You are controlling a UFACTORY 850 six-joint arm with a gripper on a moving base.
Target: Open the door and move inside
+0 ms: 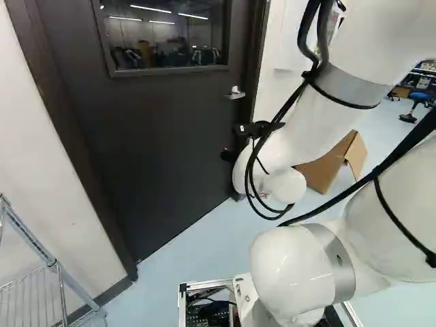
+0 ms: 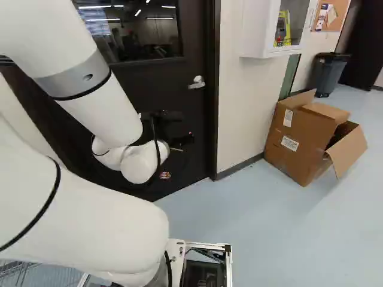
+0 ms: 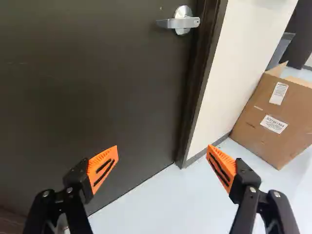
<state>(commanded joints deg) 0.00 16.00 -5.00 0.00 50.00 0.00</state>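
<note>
From the left, I see a wire rack cut off by the left base view's edge, then the dark door, shut in its frame, its window running out of view at the top. In the right base view my gripper is hard to make out, black against the door. On the wrist view, the gripper has its fingers spread wide, gripping nothing, with the silver handle ahead and apart from them. Farther right, my arm partly hides the cardboard box in the left base view.
</note>
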